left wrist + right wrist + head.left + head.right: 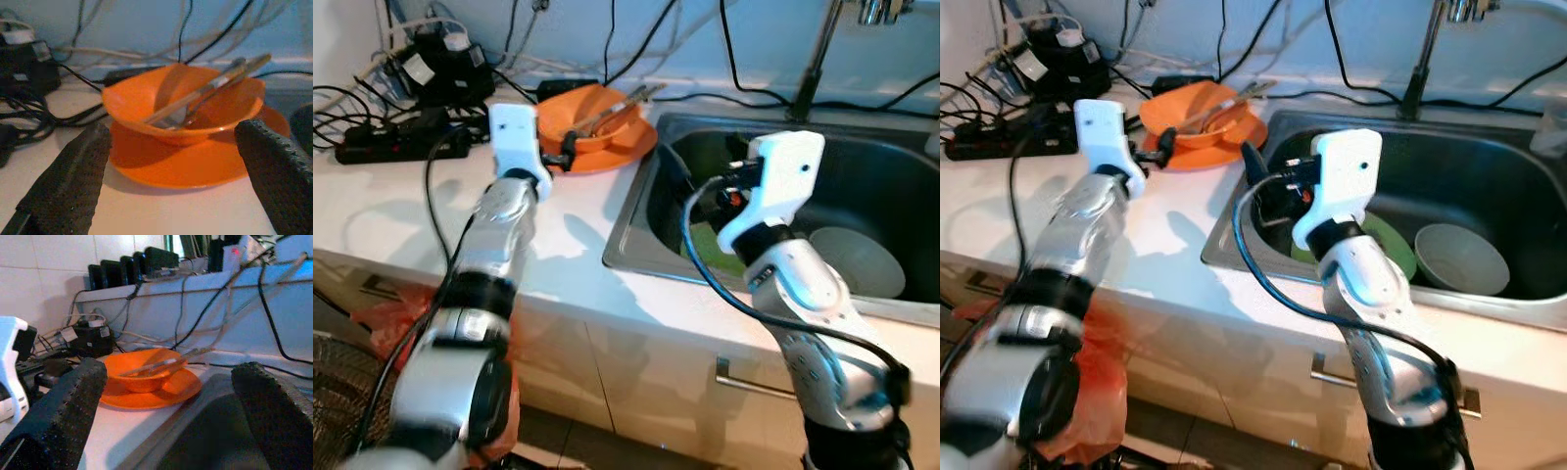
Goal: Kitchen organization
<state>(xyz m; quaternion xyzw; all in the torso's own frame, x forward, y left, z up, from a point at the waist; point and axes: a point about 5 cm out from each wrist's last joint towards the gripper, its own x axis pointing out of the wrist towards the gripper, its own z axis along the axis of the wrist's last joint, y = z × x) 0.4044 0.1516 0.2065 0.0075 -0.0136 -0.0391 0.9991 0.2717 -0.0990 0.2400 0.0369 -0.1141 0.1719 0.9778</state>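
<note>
Silver arms fill the foreground, both reaching over a white countertop (372, 215). Left gripper (176, 161) hovers just short of an orange bowl (146, 105), fingers (68, 181) spread wide apart, holding nothing. Bowl sits on an orange plate (195, 166); metal utensils (210, 88) lean inside it, handles poking past the rim. Right gripper (166, 421) hangs over the near-left part of the steel sink (636, 201), fingers likewise apart and empty. In the basin: a green plate (1396, 245) and a pale bowl (1464, 259) beside it. Black power strip (396, 142), adapters and tangled cables crowd the back-left counter. No brand, label or writing is legible anywhere.
</note>
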